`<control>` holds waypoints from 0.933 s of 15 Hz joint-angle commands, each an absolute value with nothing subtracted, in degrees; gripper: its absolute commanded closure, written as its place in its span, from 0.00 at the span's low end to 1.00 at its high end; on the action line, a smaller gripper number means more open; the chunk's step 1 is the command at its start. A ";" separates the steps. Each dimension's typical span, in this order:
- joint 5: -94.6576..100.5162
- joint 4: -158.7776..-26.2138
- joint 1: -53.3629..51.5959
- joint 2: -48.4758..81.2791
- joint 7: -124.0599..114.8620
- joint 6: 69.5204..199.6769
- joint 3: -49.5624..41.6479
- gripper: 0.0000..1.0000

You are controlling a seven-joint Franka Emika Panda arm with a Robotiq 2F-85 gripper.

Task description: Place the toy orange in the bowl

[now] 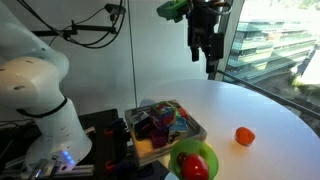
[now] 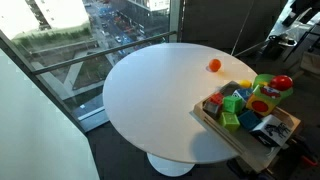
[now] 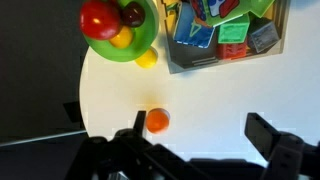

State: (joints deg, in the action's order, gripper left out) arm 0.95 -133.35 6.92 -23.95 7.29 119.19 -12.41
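The toy orange (image 1: 244, 136) lies alone on the white round table, also seen in an exterior view (image 2: 214, 65) and in the wrist view (image 3: 157, 121). The lime-green bowl (image 1: 206, 150) stands at the table's edge next to the wooden tray; in the wrist view (image 3: 104, 52) it holds a red apple-like toy, a darker red item and a yellow one. My gripper (image 1: 204, 58) hangs high above the table, open and empty. In the wrist view (image 3: 200, 130) the orange sits just inside one fingertip, far below.
A wooden tray (image 1: 196, 130) of multicoloured toys stands beside the bowl, also in the wrist view (image 3: 172, 60). A small yellow toy (image 3: 147, 58) lies by the bowl. The table (image 2: 150, 100) stands next to a glass window wall.
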 commanded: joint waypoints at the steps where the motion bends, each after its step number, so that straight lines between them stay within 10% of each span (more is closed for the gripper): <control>1: 0.65 -133.12 7.57 -23.87 7.54 119.02 -11.85 0.00; 14: -1.19 -124.04 7.20 -16.21 4.56 112.78 -11.22 0.00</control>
